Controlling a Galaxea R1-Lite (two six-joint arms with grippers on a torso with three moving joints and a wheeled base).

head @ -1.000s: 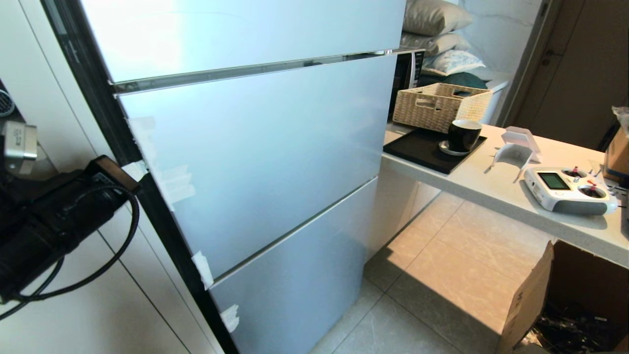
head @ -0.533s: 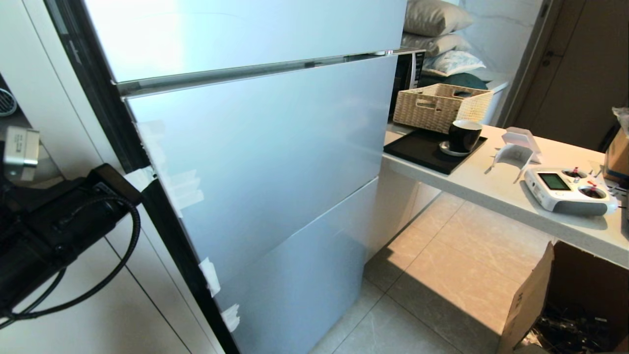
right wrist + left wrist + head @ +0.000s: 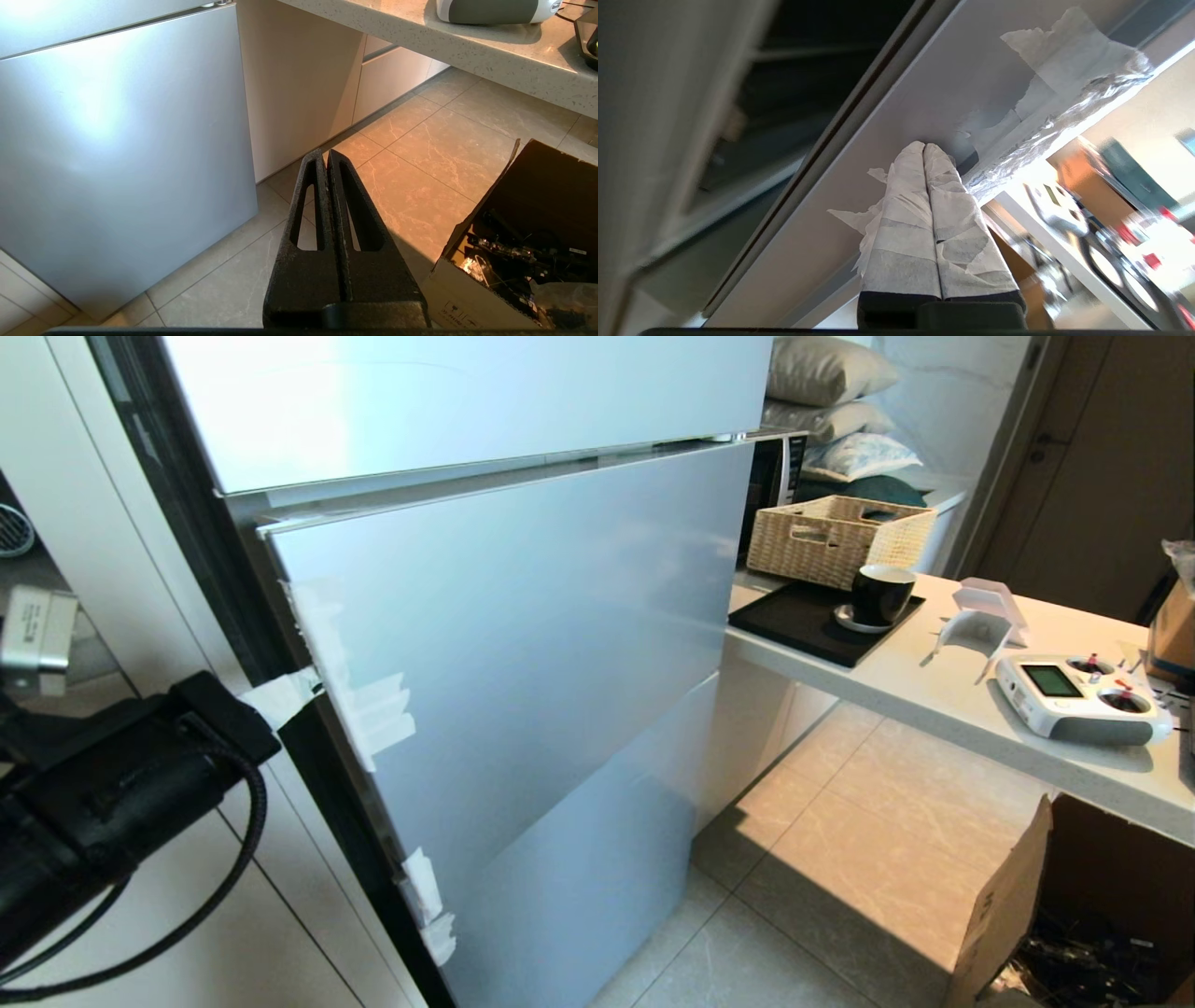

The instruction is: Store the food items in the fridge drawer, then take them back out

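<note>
The food items are out of view; the fridge's drawers show dark and blurred behind its door. The fridge's silver middle door (image 3: 523, 635) stands ajar at its left edge. My left gripper (image 3: 280, 695) is shut, and its tape-wrapped fingertips reach behind that taped edge. In the left wrist view the two wrapped fingers (image 3: 901, 219) lie pressed together, their tips against the door's inner side (image 3: 887, 126), with nothing between them. My right gripper (image 3: 325, 153) hangs shut and empty above the floor tiles beside the fridge's lower door (image 3: 117, 154).
To the right, a counter (image 3: 934, 691) carries a wicker basket (image 3: 836, 537), a black cup (image 3: 879, 593) on a black tray (image 3: 803, 621), and a white remote controller (image 3: 1078, 695). An open cardboard box (image 3: 1074, 915) stands on the floor. White cabinet panels (image 3: 233, 915) flank the fridge's left.
The middle door's left edge has come away from the fridge, widening the gap along its top. My left arm has shifted with that edge.
</note>
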